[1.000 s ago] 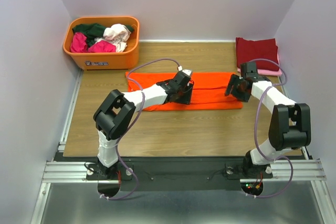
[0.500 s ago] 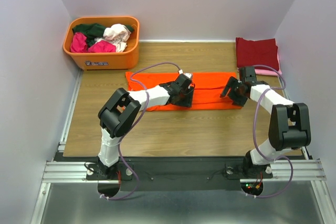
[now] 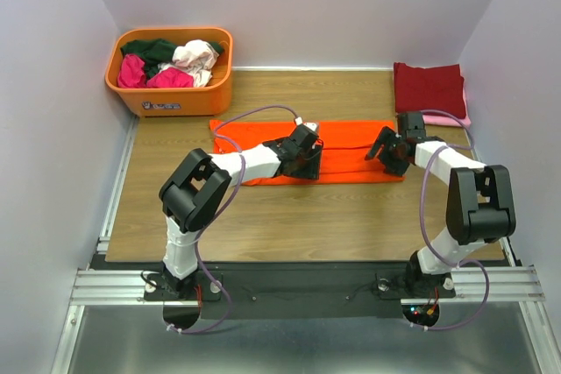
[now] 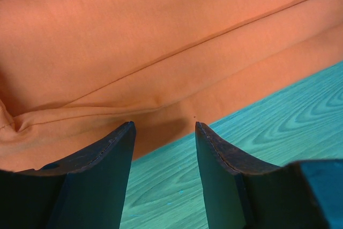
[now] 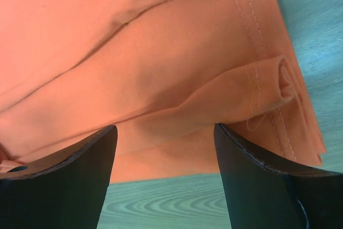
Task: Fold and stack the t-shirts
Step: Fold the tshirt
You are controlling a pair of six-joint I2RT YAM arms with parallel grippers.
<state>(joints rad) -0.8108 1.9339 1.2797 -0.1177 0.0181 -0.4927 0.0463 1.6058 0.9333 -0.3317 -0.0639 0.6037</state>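
Since the orange t-shirt (image 3: 351, 148) lies as a long layered strip across the middle of the counter (image 3: 289, 216), near edge facing the arms, the biggest risk is a partial pinch. Fingers catch only the top layer, the lower layers stay down, and the fold opens on the lift. Left wrist view shows several stacked edges just ahead of the tips, so it's plausible.

Other risks:
- right end has a rolled hem (image 5: 281, 87) bunched up; grab that and the end goes over lumpy or the crease skews
- uneven grips: one hand holds, the other slips, and the strip twists instead of folding square
- tips sit low on the wood; too flat an approach would shove the edge away rather than get under it
- right arm works near the folded stack; a wide swing could knock it

Hands: left hand (image 4: 163, 127) open at mid-strip, bare counter between the jaws, cloth edge just beyond. Right hand (image 5: 164, 128) open wider at the right end, cloth edge between the fingers, nothing clamped.

Counts:
- flat on counter: 1 (orange)
- stack, far right corner: 2 visible, dark red t-shirt (image 3: 428, 85) on pink t-shirt (image 3: 460, 118); only the pink's edge shows
- tub (image 3: 175, 98), far left: 1, holding a crumpled dark green t-shirt (image 3: 145, 48), a whitish-pink t-shirt (image 3: 197, 54) and magenta cloth (image 3: 131, 72) in two clumps; one shirt or two, can't tell
- arms 2, hands 2
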